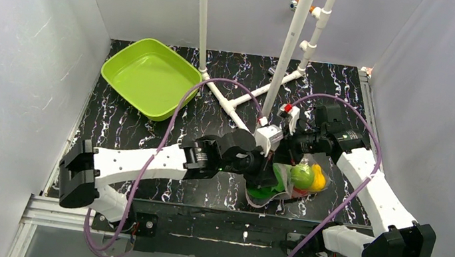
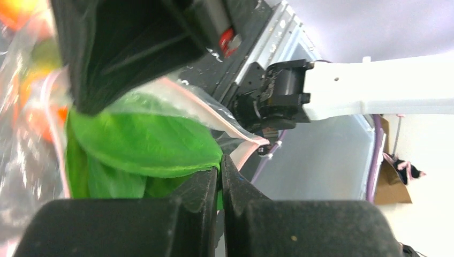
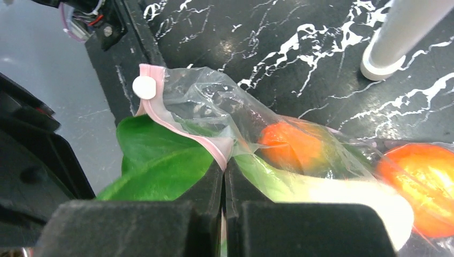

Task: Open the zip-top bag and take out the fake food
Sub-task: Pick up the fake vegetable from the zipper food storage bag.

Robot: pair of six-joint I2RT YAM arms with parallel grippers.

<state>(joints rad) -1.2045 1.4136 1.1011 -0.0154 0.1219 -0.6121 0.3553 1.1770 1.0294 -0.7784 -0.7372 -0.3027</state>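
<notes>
From where I stand, the bag (image 1: pixel 282 174) is well away from the tray (image 1: pixel 148 74), off to its right and nearer the arm bases. It rests over a black table (image 1: pixel 130 132) veined with white like marble. The tray is a shallow lime-green square with rounded corners and a glossy plastic look. White pipes (image 1: pixel 287 49) rise just to the right of it. The bag is thin clear film, crinkled and shiny, with a soft pink zip strip (image 3: pixel 176 126) along its mouth and a small rounded white slider (image 3: pixel 143 87) at one end. The food shows through the film, all of it smooth moulded plastic. There is a round green apple (image 1: pixel 301 176) touching a yellow lemon (image 1: pixel 319 179). One glossy orange (image 3: pixel 289 145) sits near a second orange (image 3: pixel 417 187). A leafy vegetable (image 3: pixel 160 163) has broad bright-green leaves and a pale stalk, and it presses up against the strip. The left gripper (image 2: pixel 220 176), reaching in from the tray's side, has blunt matte-black fingers drawn together with only a hairline between them. They are nipped on the edge of the green leaf, inside the bag's open mouth. The right gripper (image 3: pixel 224 179) comes from the side away from the tray. Its jaws are likewise pressed together, pinching the pink strip at the point where it dips in a V.
</notes>
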